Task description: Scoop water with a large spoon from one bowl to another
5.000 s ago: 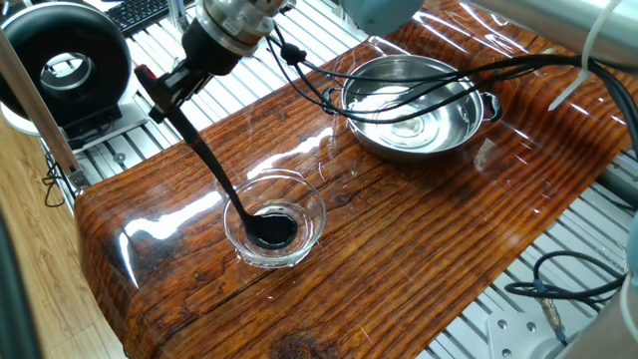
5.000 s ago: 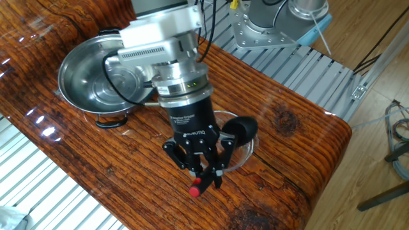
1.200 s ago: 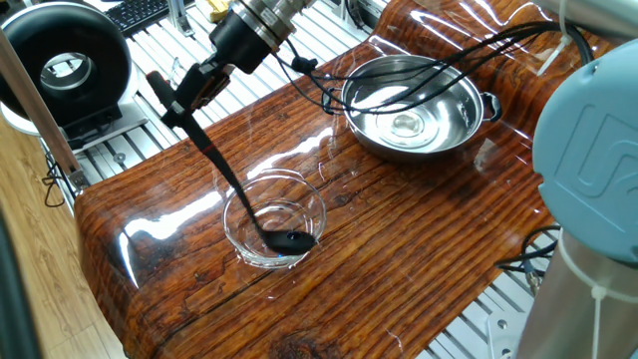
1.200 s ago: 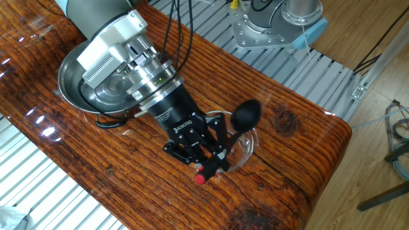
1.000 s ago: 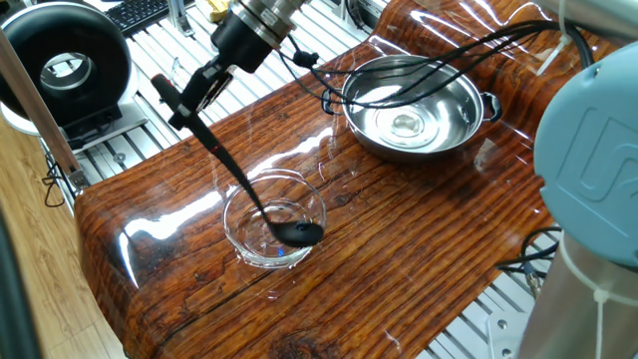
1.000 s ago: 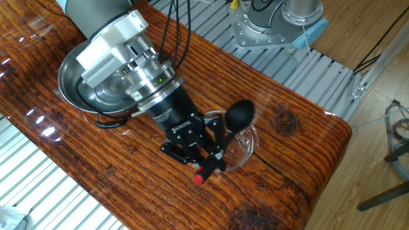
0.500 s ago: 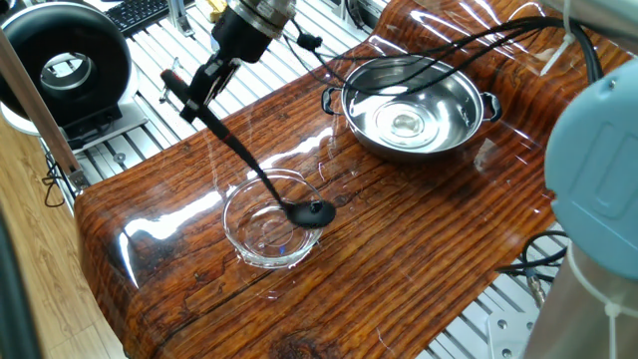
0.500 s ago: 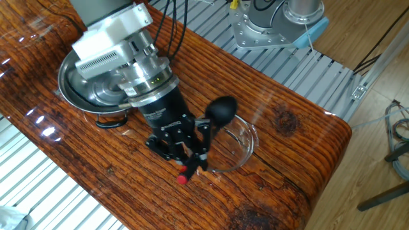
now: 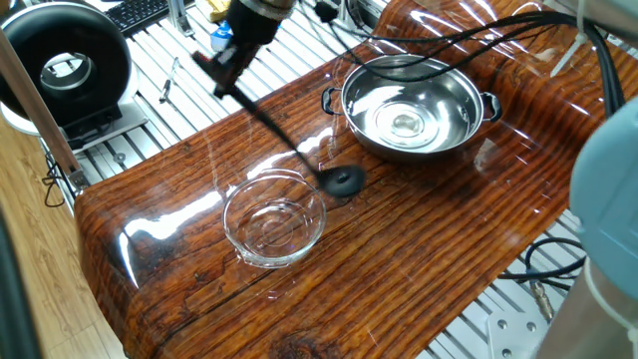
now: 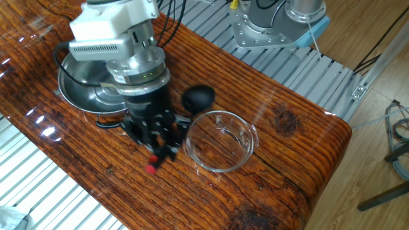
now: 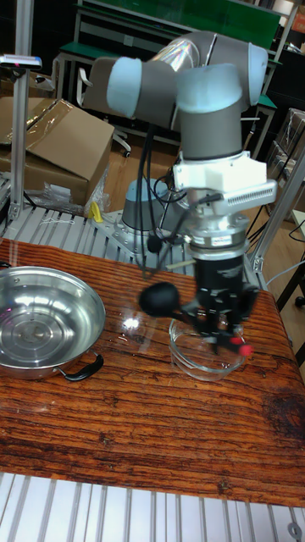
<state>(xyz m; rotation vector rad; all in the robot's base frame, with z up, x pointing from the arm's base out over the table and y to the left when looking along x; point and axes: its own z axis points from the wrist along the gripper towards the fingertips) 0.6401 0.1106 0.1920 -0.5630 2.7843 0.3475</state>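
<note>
My gripper [image 9: 221,62] is shut on the upper end of the large spoon's handle [image 9: 269,122], blurred by motion. The spoon's black scoop [image 9: 344,179] hangs just above the wood, between the clear glass bowl [image 9: 274,221] and the steel bowl [image 9: 414,105]. The bare bottom shows shiny in the steel bowl. In the other fixed view the gripper [image 10: 160,150] partly hides the steel bowl [image 10: 77,80], and the scoop [image 10: 198,98] sits just beyond the glass bowl's rim [image 10: 220,140]. The tall view shows the scoop [image 11: 159,298] left of the gripper [image 11: 222,333].
A black round device [image 9: 70,65] and a keyboard [image 9: 140,10] lie past the table's far-left edge on slotted aluminium. Black cables [image 9: 449,45] hang over the steel bowl. A cardboard box [image 11: 51,144] stands behind the table.
The scoop has come out of the glass bowl and swung toward the steel bowl. The gripper has moved the same way, still holding the handle.
</note>
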